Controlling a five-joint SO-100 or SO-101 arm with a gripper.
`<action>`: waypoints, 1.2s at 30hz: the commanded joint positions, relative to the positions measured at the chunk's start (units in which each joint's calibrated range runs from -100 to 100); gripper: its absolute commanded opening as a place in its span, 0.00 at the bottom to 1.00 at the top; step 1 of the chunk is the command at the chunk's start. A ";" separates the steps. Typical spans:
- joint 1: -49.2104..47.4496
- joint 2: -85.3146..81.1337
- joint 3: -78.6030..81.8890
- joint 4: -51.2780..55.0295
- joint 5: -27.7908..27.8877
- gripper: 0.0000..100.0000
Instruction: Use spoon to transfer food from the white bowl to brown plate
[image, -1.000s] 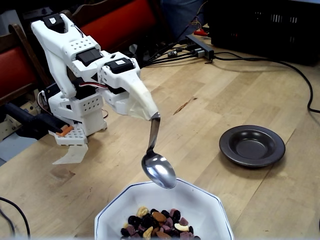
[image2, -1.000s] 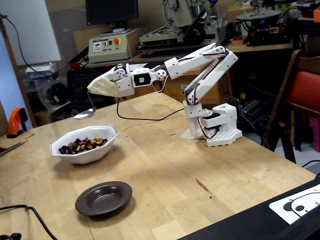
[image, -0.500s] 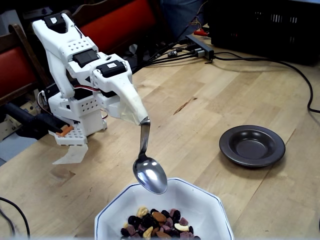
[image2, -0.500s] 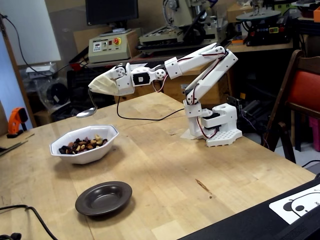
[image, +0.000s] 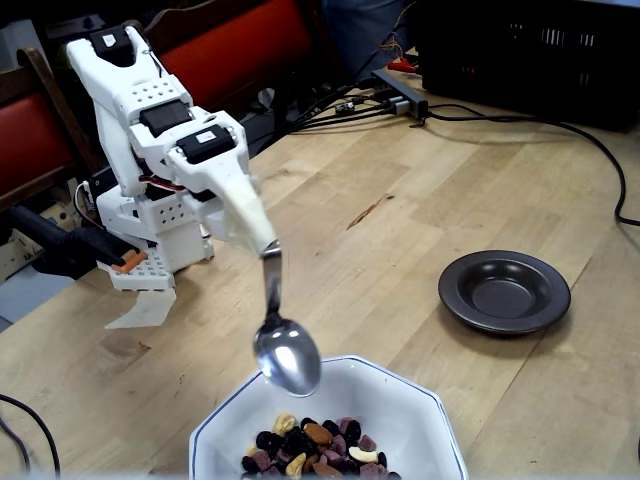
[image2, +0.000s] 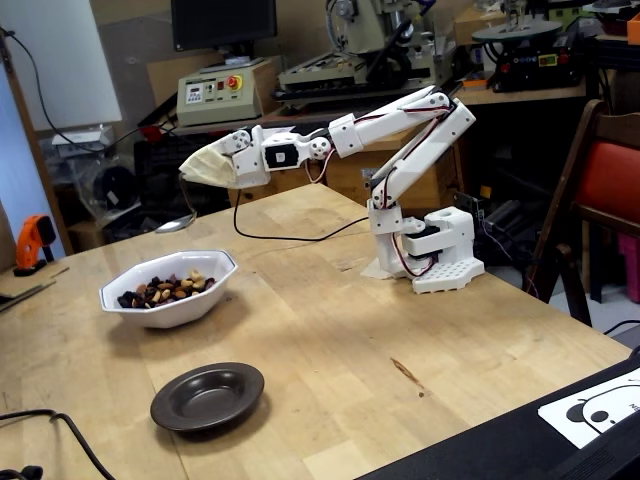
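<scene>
I'm hanging the spoon (image: 286, 355) bowl-down off the claw (image: 262, 240), which is clamping its handle, over the white bowl's (image: 420, 405) far rim, ready to dip into the food (image: 315, 445). The brown plate (image: 505, 291) is sitting empty toward the surface's (image: 400, 230) right edge in that view, clear of the swing.

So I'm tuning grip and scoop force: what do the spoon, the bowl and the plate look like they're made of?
The spoon looks like polished metal: silvery, with mirror-like reflections. The white bowl appears to be glazed ceramic, glossy with a faceted octagonal rim, though hard plastic can't be ruled out. The brown plate is dark and matte with only a soft sheen; it could be ceramic or melamine. The tabletop is light wood with visible grain.
</scene>
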 joint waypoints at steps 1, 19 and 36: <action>5.49 -0.32 -0.95 -1.35 0.00 0.03; 5.79 0.45 -0.77 -1.35 1.56 0.03; -6.36 6.70 -0.95 -1.43 5.86 0.03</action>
